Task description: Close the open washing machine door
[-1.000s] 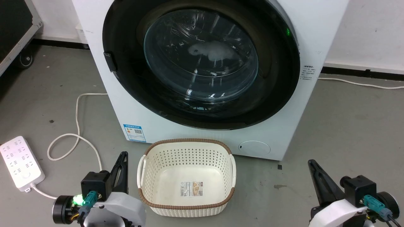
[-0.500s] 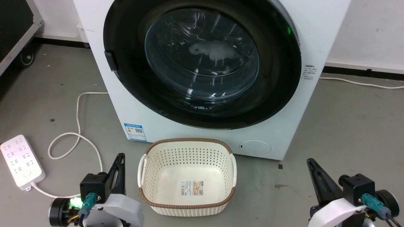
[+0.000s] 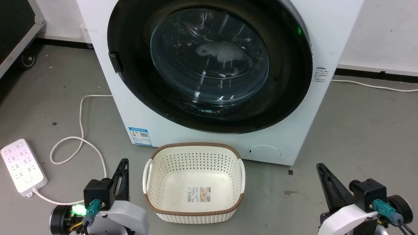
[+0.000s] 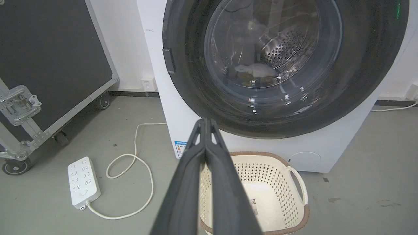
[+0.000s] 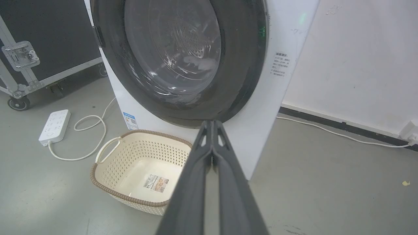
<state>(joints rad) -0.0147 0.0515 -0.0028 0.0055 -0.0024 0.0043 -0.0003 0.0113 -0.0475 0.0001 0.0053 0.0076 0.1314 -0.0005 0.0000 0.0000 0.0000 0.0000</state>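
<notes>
- The washing machine (image 3: 156,127) stands at the far side of the floor, its white front facing me.
- The washing machine door (image 3: 209,55) lies flat against that front. Its black rim runs all round the opening with no gap I can make out, and the handle tab (image 3: 114,62) sits at the left edge. I judge the swing itself is done, though I cannot tell whether the latch has caught.
- A cream laundry basket (image 3: 192,144) sits on the floor just in front of the machine, below the door and between my two hands.
- A white power strip (image 3: 21,168) and its looping cable (image 3: 80,130) lie on the floor to the left, well apart from the door.
- My left hand (image 3: 123,163) hangs low at the near left, fingers pressed together on nothing. My right hand (image 3: 320,166), at the near right, is likewise pressed together and empty — both are well apart from the door.
- The next move, I'd say, is a check: a firm push with closed fingertips on the rim beside the handle tab, reaching over the basket without knocking it.
</notes>
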